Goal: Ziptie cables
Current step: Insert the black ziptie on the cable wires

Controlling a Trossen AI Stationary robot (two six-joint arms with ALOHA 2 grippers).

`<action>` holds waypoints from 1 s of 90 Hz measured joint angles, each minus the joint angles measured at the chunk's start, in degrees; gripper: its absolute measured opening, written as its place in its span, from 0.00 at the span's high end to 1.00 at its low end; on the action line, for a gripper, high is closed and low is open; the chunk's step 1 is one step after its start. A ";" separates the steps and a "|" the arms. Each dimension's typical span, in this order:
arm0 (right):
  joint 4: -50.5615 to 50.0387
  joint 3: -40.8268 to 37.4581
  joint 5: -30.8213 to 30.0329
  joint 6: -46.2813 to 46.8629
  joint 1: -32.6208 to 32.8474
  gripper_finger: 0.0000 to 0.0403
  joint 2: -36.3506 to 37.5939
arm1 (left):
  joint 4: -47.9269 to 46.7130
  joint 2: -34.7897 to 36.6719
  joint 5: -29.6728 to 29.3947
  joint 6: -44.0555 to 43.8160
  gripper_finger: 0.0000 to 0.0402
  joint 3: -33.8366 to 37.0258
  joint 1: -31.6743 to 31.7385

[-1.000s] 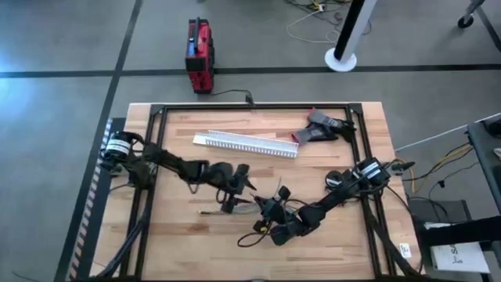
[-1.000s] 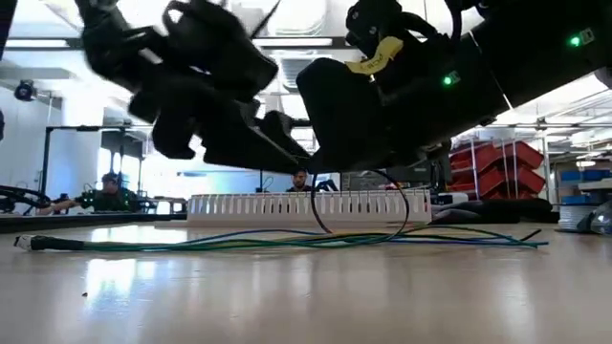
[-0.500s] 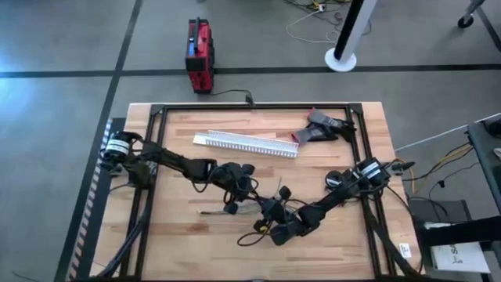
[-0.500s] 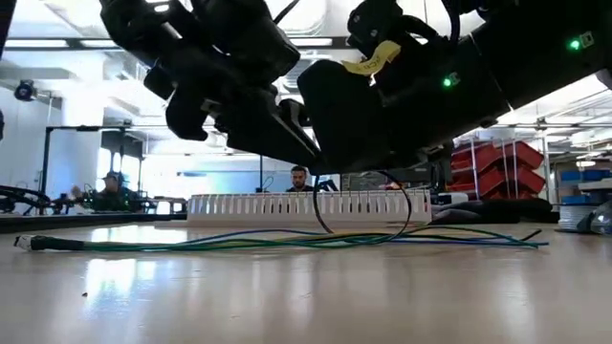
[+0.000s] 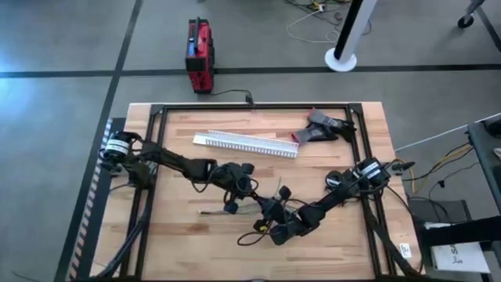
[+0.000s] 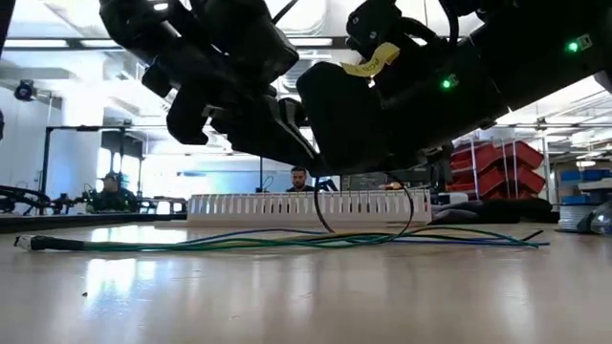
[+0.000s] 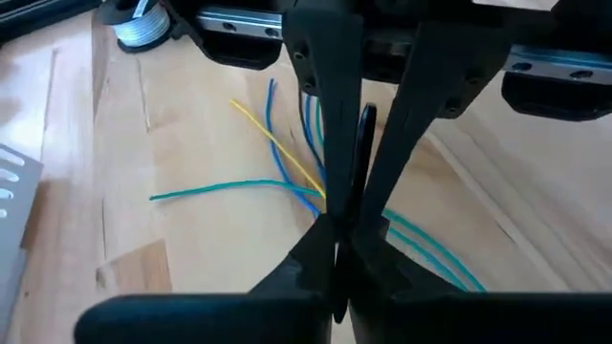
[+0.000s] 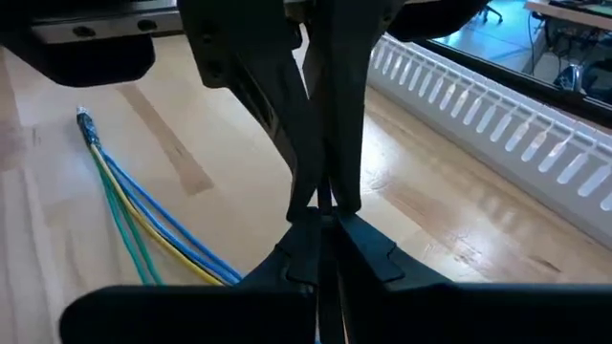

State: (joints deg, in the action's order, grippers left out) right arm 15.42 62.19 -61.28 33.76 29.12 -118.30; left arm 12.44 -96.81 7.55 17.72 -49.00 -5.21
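The cables, thin teal, blue and yellow wires, lie flat on the wooden table near its middle; their plug end points left. The ziptie, a thin black strip, hangs as a loop down to the cables beneath both grippers. I cannot tell whether it passes under the wires. My left gripper and right gripper meet tip to tip just above the cables, both shut on the ziptie. My left gripper pinches the ziptie's black strip between its two fingertips, coming from the table's left and slanting down. The strip runs on from there into the other gripper. The loop hangs below, above the table. My right gripper pinches the ziptie between its two fingers, coming from the table's right and slanting down. The strip's dark end shows between those fingers. The loop hangs below them onto the cables.
A long white slotted channel lies beyond the cables toward the far edge. A pair of dark gloves lies at the far right. A black frame rims the table. People are in the room behind.
My left gripper has moved toward the table's right, up to the right gripper's tips, and has shut on the ziptie there. The right gripper, the loop and the cables have stayed where they were.
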 joint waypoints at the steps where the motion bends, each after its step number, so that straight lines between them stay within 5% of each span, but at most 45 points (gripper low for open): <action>1: 0.04 0.00 0.00 0.05 0.01 0.99 0.01 | -0.03 0.14 -0.01 0.05 1.00 0.11 0.00; 51: -0.09 0.04 -0.16 0.94 0.26 0.99 0.13 | 0.23 12.51 -4.48 0.51 1.00 8.23 1.62; 90: -3.80 -0.03 0.33 9.24 0.24 0.99 0.19 | 11.71 28.31 -8.71 -5.97 1.00 29.73 11.79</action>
State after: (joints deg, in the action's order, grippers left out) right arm 11.62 62.16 -60.95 43.00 29.36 -118.11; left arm 24.15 -68.50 -1.16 11.75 -19.27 6.58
